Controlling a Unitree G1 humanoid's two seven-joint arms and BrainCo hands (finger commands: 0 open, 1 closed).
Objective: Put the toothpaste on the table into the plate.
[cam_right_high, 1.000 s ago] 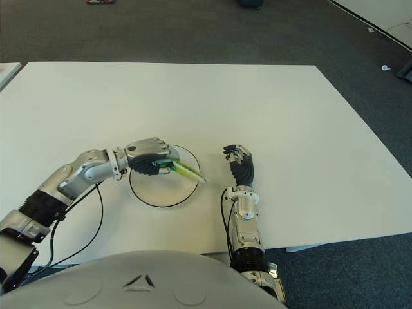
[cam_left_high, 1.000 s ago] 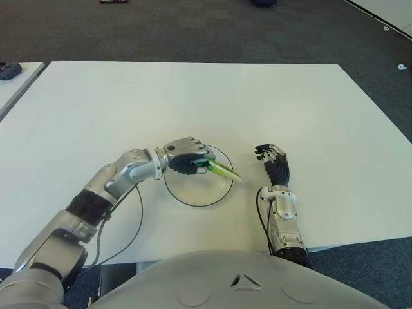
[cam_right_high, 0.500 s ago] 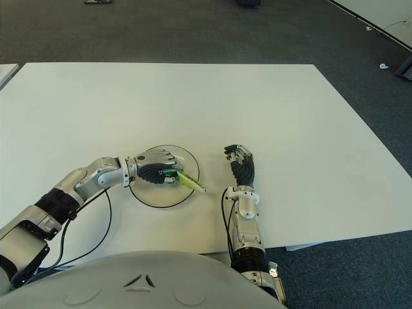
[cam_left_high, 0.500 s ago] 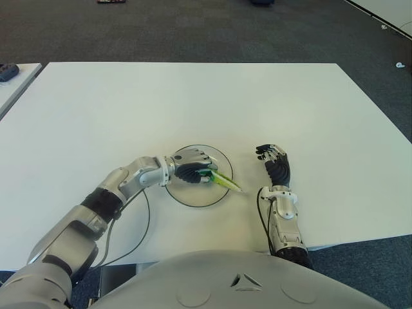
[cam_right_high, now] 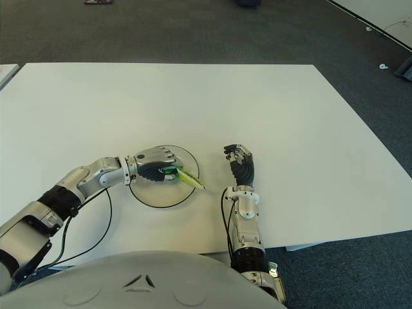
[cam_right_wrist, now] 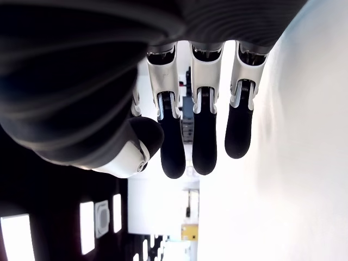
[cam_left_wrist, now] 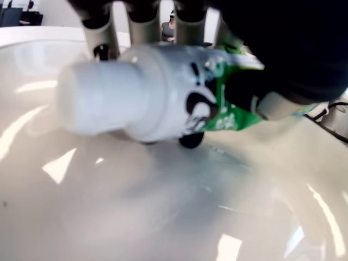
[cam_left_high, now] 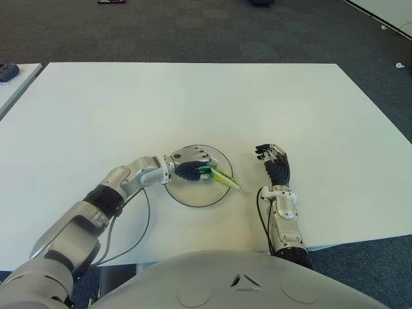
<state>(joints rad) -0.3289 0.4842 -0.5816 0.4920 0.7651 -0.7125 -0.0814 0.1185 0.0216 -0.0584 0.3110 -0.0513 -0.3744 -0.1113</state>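
My left hand (cam_left_high: 191, 165) is low over the plate (cam_left_high: 196, 195), a clear round dish with a dark rim on the white table (cam_left_high: 193, 96). Its fingers are curled around a green toothpaste tube (cam_left_high: 222, 177) whose flat tail sticks out to the right past the plate's rim. In the left wrist view the tube's white cap (cam_left_wrist: 109, 98) hovers just above the glossy plate surface (cam_left_wrist: 136, 217), still held. My right hand (cam_left_high: 275, 166) shows to the right of the plate, fingers relaxed and holding nothing.
A black cable (cam_left_high: 138, 225) loops from my left forearm across the near part of the table. Dark carpet lies beyond the table's far edge. Another white table's corner (cam_left_high: 13, 71) with a dark object shows at the far left.
My left hand has lowered with the toothpaste toward the plate and drawn slightly back, the forearm dropping closer to the table. The right hand has not moved.
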